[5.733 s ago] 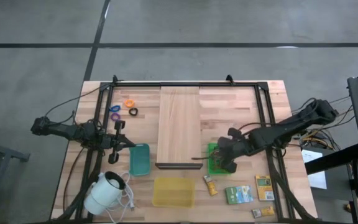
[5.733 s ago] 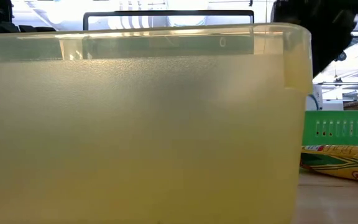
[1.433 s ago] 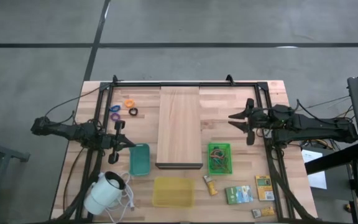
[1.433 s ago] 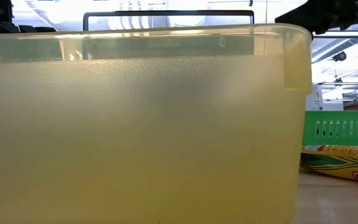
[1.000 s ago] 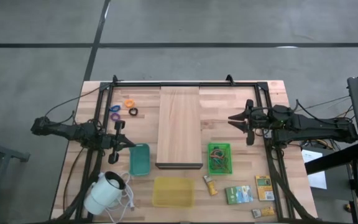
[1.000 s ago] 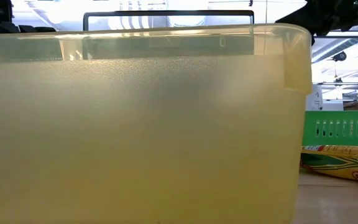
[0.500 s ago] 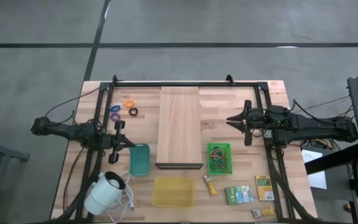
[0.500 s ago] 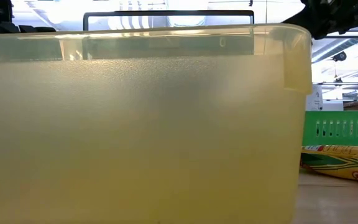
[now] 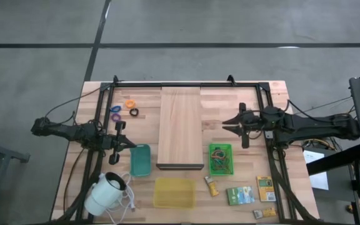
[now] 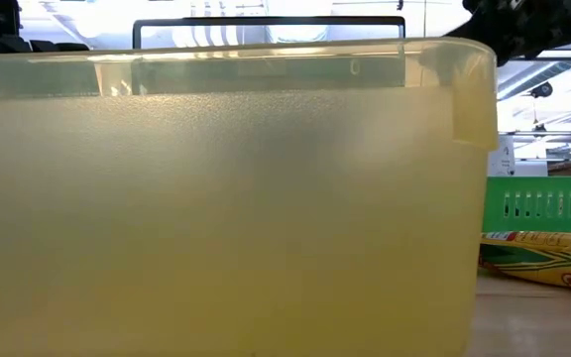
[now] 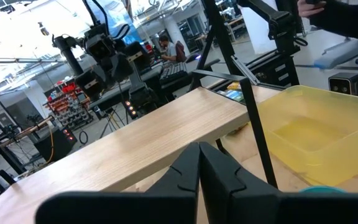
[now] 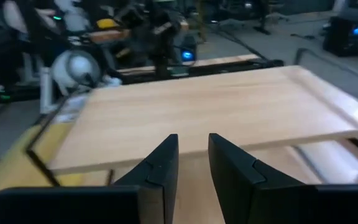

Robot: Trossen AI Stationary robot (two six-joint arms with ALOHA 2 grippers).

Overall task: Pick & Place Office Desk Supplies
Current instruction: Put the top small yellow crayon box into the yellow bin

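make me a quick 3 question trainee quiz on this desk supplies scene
1. True or false: the green basket already holds rubber bands.
2. Which bin lies nearest the left gripper? A yellow bin; B teal bin; C green basket.
3. Fill in: the right gripper hangs empty beside the long wooden ____.

Key
1. True: coloured loops lie inside it.
2. B.
3. board. Its fingers stand a little apart, nothing between them.

Orange ring (image 9: 129, 104), purple ring (image 9: 115, 110), black ring (image 9: 134, 112) clustered flat on tabletop; rubber bands (image 9: 220, 162) heaped in green basket (image 9: 220, 149); yellow-green packets (image 9: 239, 195) nearby.
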